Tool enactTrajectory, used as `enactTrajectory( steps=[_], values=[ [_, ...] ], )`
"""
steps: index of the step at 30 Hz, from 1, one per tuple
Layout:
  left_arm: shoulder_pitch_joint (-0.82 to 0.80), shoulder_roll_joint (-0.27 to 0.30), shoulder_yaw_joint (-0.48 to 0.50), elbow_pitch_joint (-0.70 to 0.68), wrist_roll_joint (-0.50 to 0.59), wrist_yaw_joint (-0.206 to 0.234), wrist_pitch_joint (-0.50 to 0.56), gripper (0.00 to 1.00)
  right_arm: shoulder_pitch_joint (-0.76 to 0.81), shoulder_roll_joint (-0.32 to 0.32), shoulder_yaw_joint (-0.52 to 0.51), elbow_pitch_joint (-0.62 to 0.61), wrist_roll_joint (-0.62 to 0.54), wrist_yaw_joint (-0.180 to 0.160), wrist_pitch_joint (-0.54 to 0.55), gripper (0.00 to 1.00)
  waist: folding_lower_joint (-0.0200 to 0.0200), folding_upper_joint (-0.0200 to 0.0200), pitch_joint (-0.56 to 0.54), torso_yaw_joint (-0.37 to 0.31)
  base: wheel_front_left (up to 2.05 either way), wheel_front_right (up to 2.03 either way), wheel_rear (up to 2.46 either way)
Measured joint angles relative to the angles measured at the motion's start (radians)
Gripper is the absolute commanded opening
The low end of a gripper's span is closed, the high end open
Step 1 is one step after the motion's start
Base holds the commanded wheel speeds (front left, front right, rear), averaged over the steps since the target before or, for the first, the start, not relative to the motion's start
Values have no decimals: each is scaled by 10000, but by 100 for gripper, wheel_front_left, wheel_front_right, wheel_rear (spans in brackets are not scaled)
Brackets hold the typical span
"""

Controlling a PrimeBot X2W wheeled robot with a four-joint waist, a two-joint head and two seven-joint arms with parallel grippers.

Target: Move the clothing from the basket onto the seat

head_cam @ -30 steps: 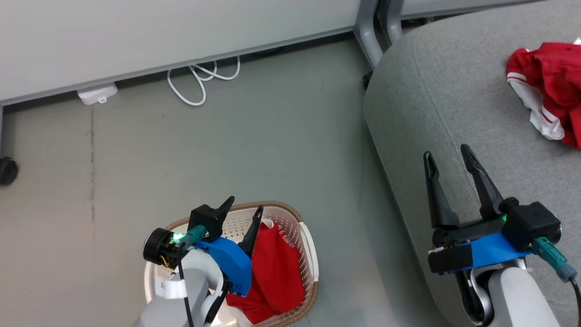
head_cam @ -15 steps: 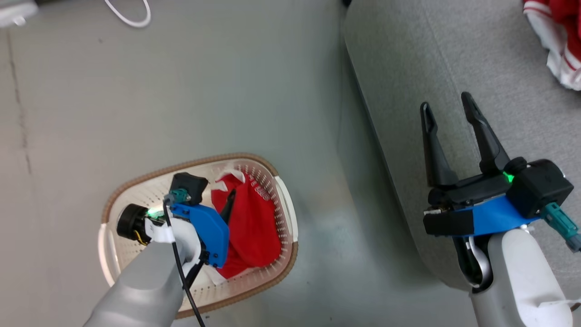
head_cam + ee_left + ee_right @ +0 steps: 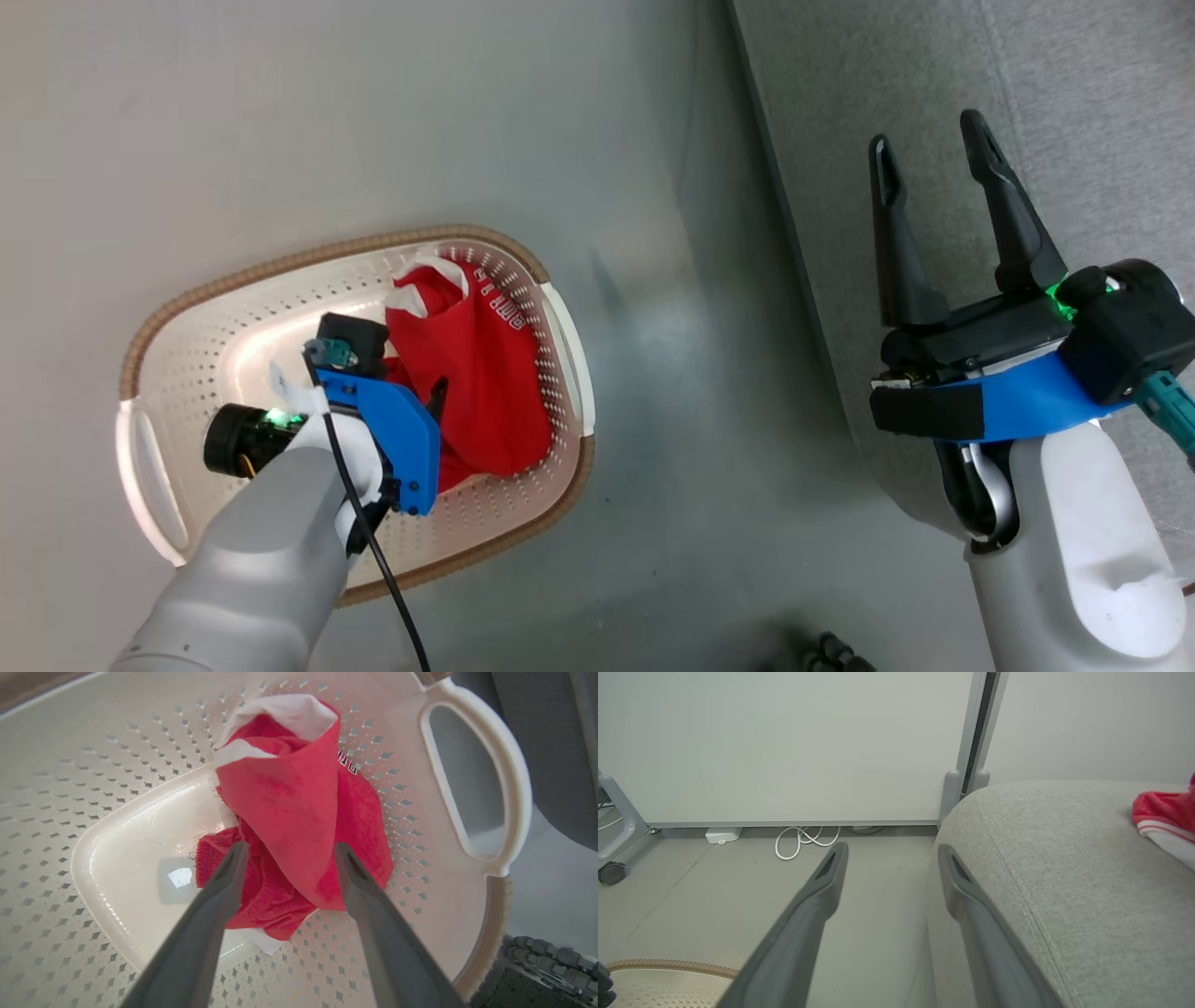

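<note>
The cream basket [image 3: 159, 308] with a brown rim stands on the floor, and a bundle of red clothing [image 3: 485, 373] with white trim lies in its right half. My left gripper [image 3: 290, 847] is coming down over the basket [image 3: 93, 765], open, its two fingers still above the clothing [image 3: 289, 793]. My right gripper [image 3: 924, 131] hangs open and empty over the left edge of the grey seat [image 3: 1074, 112]. In the right wrist view, the right gripper [image 3: 892, 848] points along the seat [image 3: 1064, 858], and another red garment [image 3: 1162, 805] lies on it at the far right.
Grey floor lies between basket and seat. A white cable [image 3: 803, 840], a white adapter [image 3: 721, 835] and a caster wheel [image 3: 612, 873] sit along the pale wall panel. A grey post [image 3: 950, 788] stands at the seat's far corner.
The head camera has tilted down, shifting the whole picture. My left gripper has gone lower toward the red clothing in the basket. The right gripper has also moved lower, still open.
</note>
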Motion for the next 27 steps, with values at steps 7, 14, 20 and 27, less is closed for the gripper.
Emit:
enactTrajectory(
  steps=[7, 14, 20, 27],
  values=[
    [-353, 128, -339, -8, -621, 0, 468, 100, -255, 0, 77, -173, -17, 0, 0, 100, 0, 0, 760, -86, 0, 0, 0],
    [-723, 180, -721, -75, -999, 0, 499, 100, -530, 2, 146, -291, -17, 0, 0, 100, 0, 0, 1381, -117, 0, 0, 0],
    [-988, 245, -1106, -151, -1283, 0, 497, 100, -639, 2, 238, -382, -13, 0, 0, 100, 0, 0, 1808, -174, 0, 0, 0],
    [-1316, 345, -1639, -267, -1496, 0, 355, 100, -706, 2, 245, -472, 63, 0, 0, 100, 0, 0, 2179, -339, 0, 0, 0]
  ],
)
